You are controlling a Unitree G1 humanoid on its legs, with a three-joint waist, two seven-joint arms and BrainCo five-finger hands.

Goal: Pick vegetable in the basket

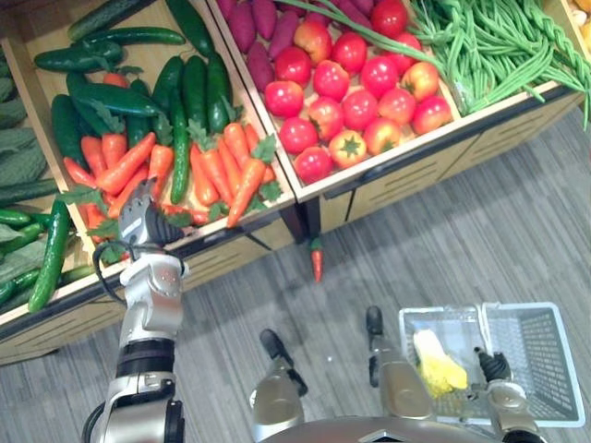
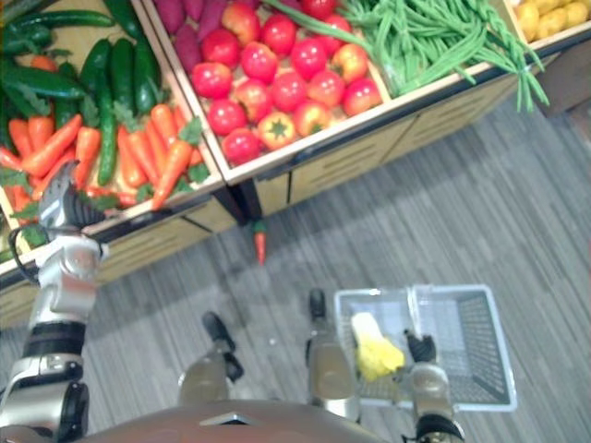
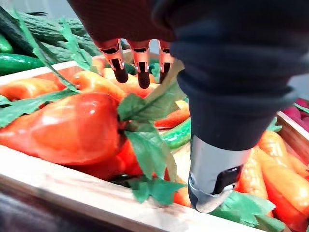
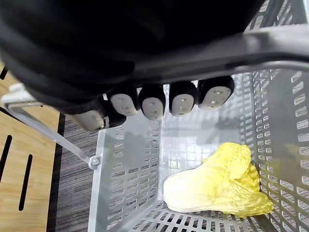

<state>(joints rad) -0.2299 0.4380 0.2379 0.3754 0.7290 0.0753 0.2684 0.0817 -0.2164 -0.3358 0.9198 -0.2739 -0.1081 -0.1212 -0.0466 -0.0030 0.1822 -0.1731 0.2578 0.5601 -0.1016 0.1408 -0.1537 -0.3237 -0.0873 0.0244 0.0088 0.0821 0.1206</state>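
A long pale wooden display stand [image 1: 416, 171] with raised rims ran slantwise across the upper part of the head views. Thin pale wooden partitions [image 1: 282, 171] split its top into sloping compartments. Along its front face sat light plywood panels cut with short dark horizontal slots [image 1: 392, 189], seen from close by in the right wrist view [image 4: 14, 159]. A narrow dark upright gap [image 1: 309, 221] broke that front face between two sections. Below the stand's front edge spread a grey floor of fine-striped planks [image 1: 480, 249], evenly lit.
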